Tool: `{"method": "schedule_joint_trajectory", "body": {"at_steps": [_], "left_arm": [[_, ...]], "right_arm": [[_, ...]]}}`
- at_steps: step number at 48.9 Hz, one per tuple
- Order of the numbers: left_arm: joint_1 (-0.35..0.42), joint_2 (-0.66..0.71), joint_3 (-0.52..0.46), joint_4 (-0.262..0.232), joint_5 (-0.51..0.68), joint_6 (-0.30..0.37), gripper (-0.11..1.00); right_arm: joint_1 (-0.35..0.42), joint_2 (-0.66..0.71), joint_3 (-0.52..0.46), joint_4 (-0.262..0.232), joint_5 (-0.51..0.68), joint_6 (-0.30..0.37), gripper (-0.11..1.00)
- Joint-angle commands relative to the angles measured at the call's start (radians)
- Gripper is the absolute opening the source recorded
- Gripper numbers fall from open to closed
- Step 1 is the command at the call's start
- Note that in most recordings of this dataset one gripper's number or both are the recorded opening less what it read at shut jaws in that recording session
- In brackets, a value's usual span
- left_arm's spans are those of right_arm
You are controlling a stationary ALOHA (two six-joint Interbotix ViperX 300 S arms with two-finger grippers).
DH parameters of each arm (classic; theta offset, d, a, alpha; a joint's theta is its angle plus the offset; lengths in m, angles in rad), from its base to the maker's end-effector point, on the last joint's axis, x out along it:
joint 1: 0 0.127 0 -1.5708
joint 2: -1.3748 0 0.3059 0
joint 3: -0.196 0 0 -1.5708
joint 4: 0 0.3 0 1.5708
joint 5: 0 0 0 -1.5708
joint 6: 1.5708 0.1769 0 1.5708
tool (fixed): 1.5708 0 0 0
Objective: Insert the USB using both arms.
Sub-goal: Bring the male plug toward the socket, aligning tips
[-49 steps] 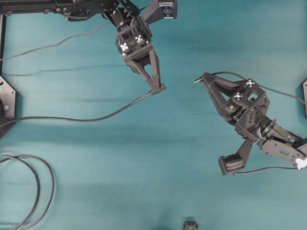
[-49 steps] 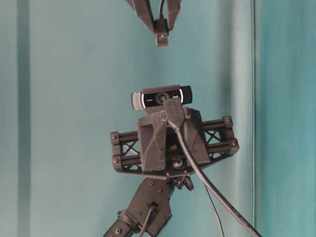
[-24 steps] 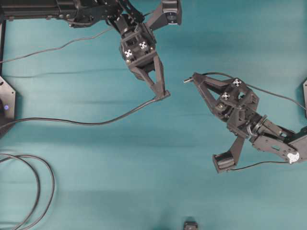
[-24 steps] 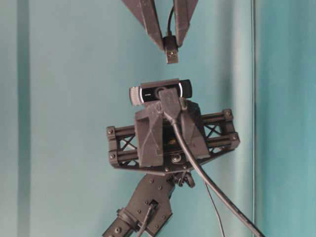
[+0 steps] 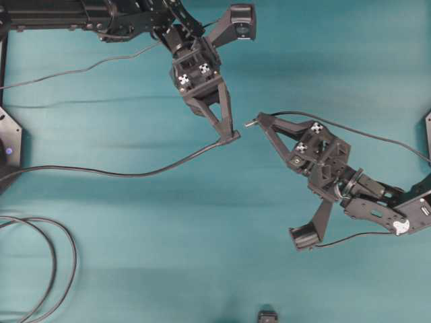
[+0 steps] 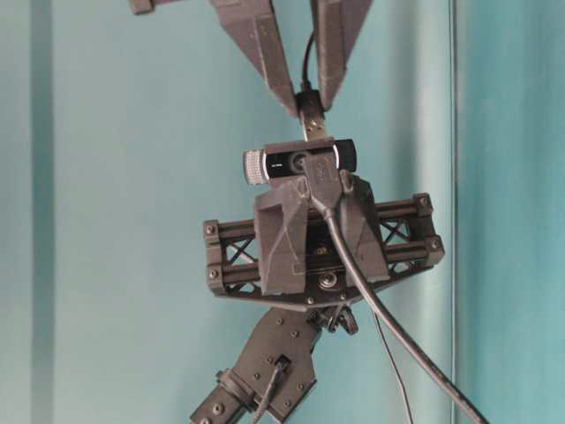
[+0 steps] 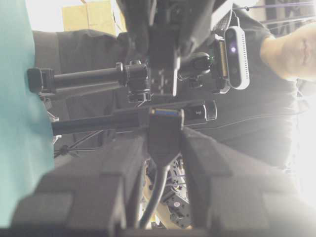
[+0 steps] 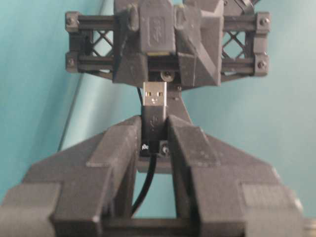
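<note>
The USB (image 5: pixel 250 124) has a silvery tip on a dark body with a thin cable. My right gripper (image 5: pixel 261 121) is shut on that body, and the tip pokes out leftward. In the right wrist view the USB (image 8: pixel 154 98) points up from between the fingers of the right gripper (image 8: pixel 154 133), just below the dark socket (image 8: pixel 157 29). My left gripper (image 5: pixel 231 134) is shut on the socket (image 7: pixel 164 131), whose thick cable trails left. A short gap separates tip and socket. At table level the USB (image 6: pixel 310 124) hangs right above the left arm's wrist camera (image 6: pixel 300 162).
A looped cable coil (image 5: pixel 54 262) lies at the lower left. A black mount (image 5: pixel 10 148) sits at the left edge and a thin cable (image 5: pixel 81 62) crosses the upper left. A small black camera (image 5: pixel 267 315) stands at the bottom edge.
My right gripper has carried the USB leftward toward the socket. The left gripper shifted a little right. The gap between tip and socket has shrunk.
</note>
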Motion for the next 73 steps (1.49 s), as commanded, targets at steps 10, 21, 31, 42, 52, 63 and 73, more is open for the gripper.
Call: {"method": "schedule_joint_trajectory", "body": {"at_steps": [10,21,31,42,52,63,73], "left_arm": [[0.005,-0.018,-0.011,-0.015,-0.003,-0.014,0.28],[0.014,-0.017,-0.009,-0.014,-0.011,-0.014,0.28],[0.014,-0.014,-0.008,-0.012,-0.017,-0.014,0.28],[0.011,-0.012,-0.008,-0.012,-0.017,-0.014,0.28],[0.011,-0.014,0.006,-0.009,-0.014,-0.014,0.28],[0.006,-0.012,0.011,-0.008,-0.017,-0.011,0.28],[0.006,-0.014,0.006,-0.008,-0.018,-0.008,0.28]], "right_arm": [[0.006,-0.008,-0.032,-0.011,0.003,0.0,0.2],[0.015,-0.005,-0.032,-0.011,0.003,0.002,0.2],[0.015,0.008,-0.034,-0.011,0.003,0.003,0.2],[0.015,0.009,-0.034,-0.011,0.003,0.003,0.2],[0.015,0.009,-0.031,-0.011,0.003,0.002,0.2],[0.014,0.011,-0.034,-0.011,0.003,0.003,0.2],[0.014,0.029,-0.049,-0.011,-0.02,0.003,0.2]]}}
